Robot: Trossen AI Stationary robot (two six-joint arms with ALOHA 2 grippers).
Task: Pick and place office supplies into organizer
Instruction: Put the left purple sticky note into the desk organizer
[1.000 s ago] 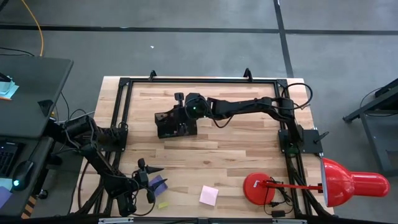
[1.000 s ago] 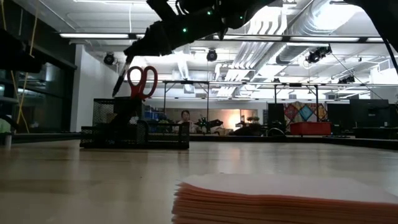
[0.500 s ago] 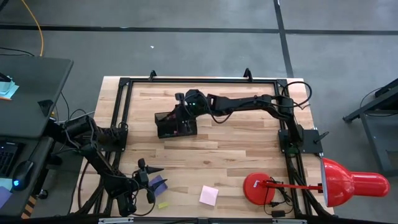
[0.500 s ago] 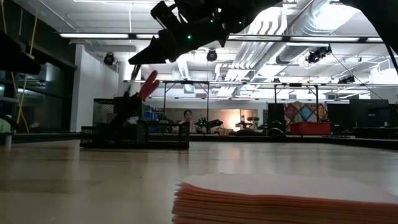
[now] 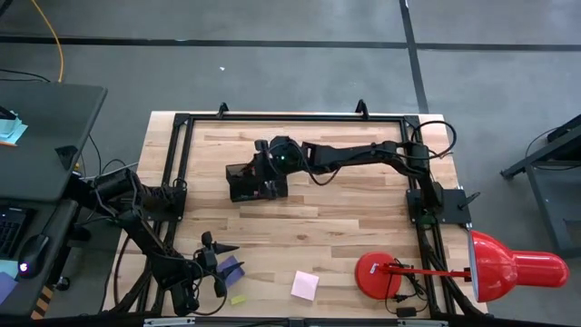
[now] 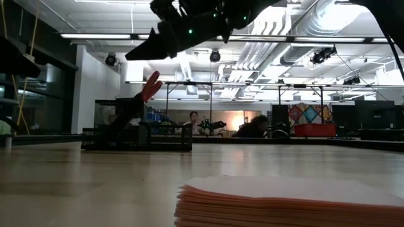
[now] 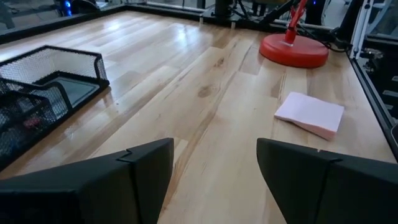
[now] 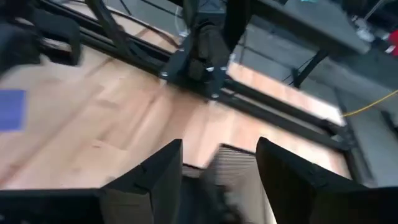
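Observation:
The black mesh organizer [image 5: 257, 182] [image 6: 136, 133] [image 7: 43, 93] stands on the table's far middle. The red-handled scissors [image 6: 150, 86] stand in it, with the handle leaning out over its rim. My right gripper [image 5: 264, 162] [image 6: 142, 52] [image 8: 217, 168] hovers open just above them, touching nothing. My left gripper [image 5: 218, 256] [image 7: 214, 168] waits open at the near left. Beside it on the table lie a blue-purple note pad [image 5: 232, 269] [image 8: 12, 109], a small yellow piece [image 5: 239, 299] and a pink note pad [image 5: 305, 285] [image 7: 310, 114] [image 6: 290, 202].
A red desk lamp stands at the near right, its round base [image 5: 383, 272] [image 7: 293, 50] on the table and its shade [image 5: 517, 272] past the right edge. A black frame [image 5: 182, 123] runs along the table's far and side edges. People sit in the room behind.
My right gripper has opened and let go of the scissors, then tipped toward level above the organizer. The scissors have turned edge-on and now lean in the organizer with the red handle lower than before.

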